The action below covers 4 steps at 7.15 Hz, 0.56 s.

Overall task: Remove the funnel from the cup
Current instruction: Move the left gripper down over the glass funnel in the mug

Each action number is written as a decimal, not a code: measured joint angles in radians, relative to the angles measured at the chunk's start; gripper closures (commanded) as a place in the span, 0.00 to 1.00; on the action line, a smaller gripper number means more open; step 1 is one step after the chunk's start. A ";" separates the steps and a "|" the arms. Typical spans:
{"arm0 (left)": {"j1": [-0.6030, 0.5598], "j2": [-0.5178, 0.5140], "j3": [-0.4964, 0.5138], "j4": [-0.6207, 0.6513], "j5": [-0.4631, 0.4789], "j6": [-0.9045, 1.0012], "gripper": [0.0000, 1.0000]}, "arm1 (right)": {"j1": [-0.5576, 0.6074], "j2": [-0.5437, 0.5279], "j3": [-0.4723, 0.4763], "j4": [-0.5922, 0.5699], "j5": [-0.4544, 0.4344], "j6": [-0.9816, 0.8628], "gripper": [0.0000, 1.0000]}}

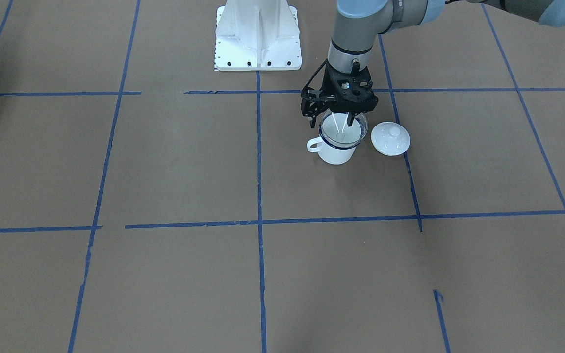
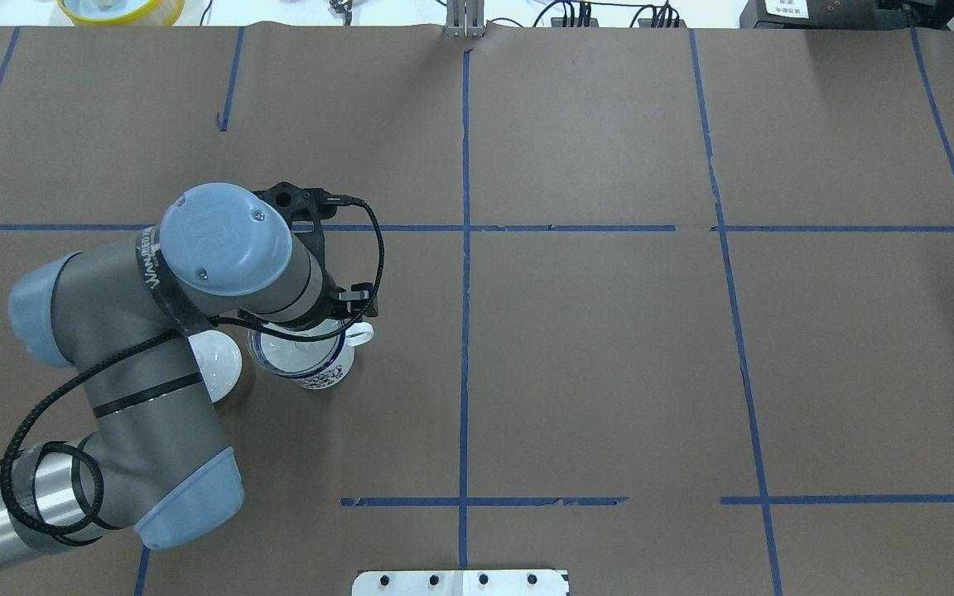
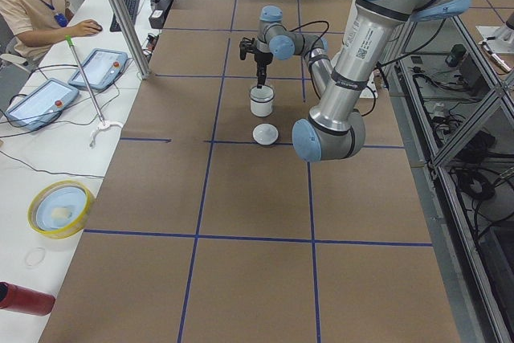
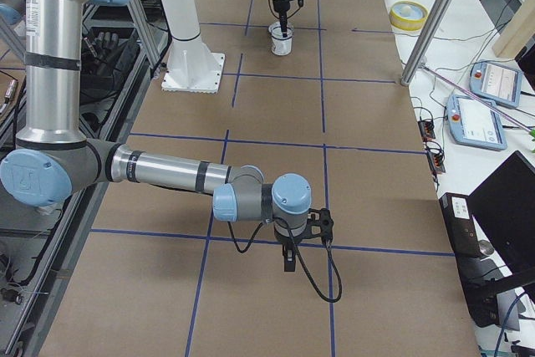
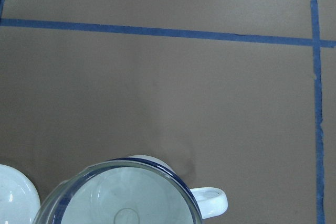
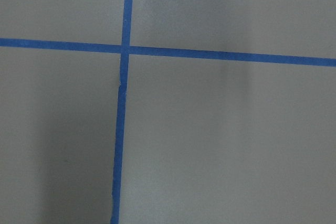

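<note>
The cup [image 1: 335, 152] is a white mug with a dark blue rim, its handle pointing toward the table's middle. The clear funnel [image 1: 356, 123] sits in its mouth and also shows in the left wrist view [image 5: 126, 198]. My left gripper [image 1: 340, 128] hangs straight over the cup. Its two black fingers [image 1: 335, 122] point down at the funnel, tips wide apart. I cannot tell whether they pinch the funnel wall. The arm hides the gripper in the overhead view, where part of the cup [image 2: 320, 368] shows. My right gripper [image 4: 288, 263] hovers over bare table far from the cup; I cannot tell its state.
A white round knobbed lid [image 1: 390, 138] lies on the table right beside the cup, on the side away from the handle. The robot's white base plate [image 1: 258, 49] stands behind the cup. Brown paper with blue tape lines covers the table.
</note>
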 measured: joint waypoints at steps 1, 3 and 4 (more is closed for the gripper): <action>0.007 -0.019 0.008 0.026 0.002 -0.001 0.41 | 0.000 0.000 0.000 0.000 0.000 0.000 0.00; 0.015 -0.038 0.018 0.044 0.003 -0.001 0.43 | 0.000 0.000 0.000 0.000 0.000 0.000 0.00; 0.016 -0.040 0.025 0.046 0.005 -0.001 0.46 | 0.000 0.000 0.000 0.000 0.000 0.000 0.00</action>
